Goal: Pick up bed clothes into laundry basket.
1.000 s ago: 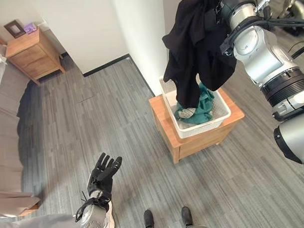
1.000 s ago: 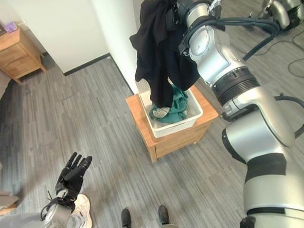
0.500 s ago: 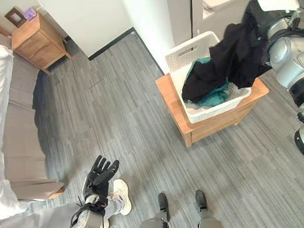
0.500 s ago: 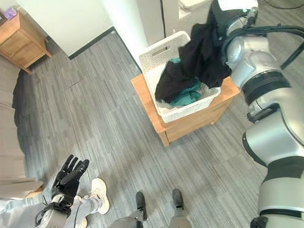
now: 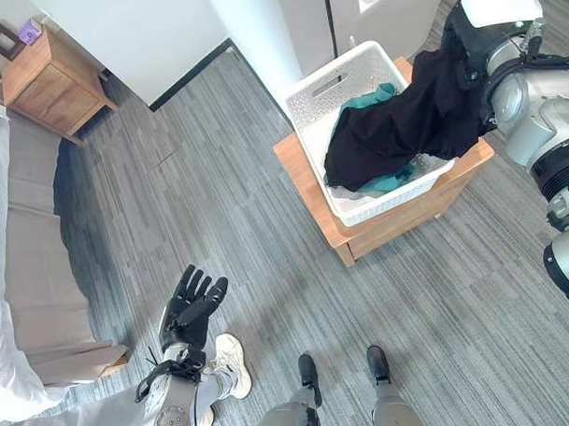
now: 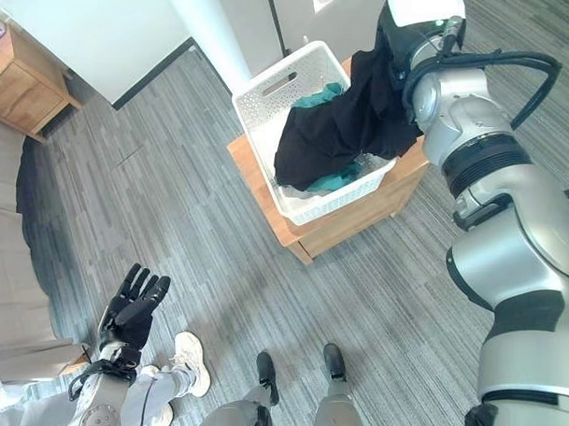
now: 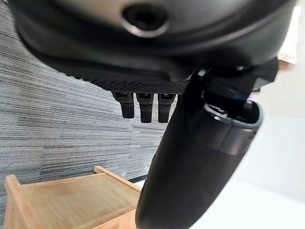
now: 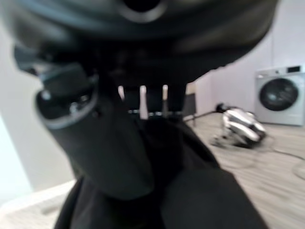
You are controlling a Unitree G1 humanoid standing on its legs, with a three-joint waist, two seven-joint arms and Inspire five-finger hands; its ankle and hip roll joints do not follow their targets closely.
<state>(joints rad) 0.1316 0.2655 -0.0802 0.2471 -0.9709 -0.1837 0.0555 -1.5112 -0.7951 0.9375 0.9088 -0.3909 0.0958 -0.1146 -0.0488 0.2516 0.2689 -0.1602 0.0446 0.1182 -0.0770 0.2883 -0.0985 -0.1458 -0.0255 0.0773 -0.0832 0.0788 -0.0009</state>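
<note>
Two robot hands in play. Right robot hand up at the far side of the white laundry basket, fingers curled into a black garment, pinching it. Garment drapes from that hand down across the basket, lower end lying inside on top of a teal piece of clothing. Basket sits on a low wooden desk, beside a white wall corner. Left robot hand high over the grey plank floor, well apart from the basket, fingers spread and straight, holding nothing. Bed with grey cover along the left edge; wooden nightstand by the wall beyond it.
</note>
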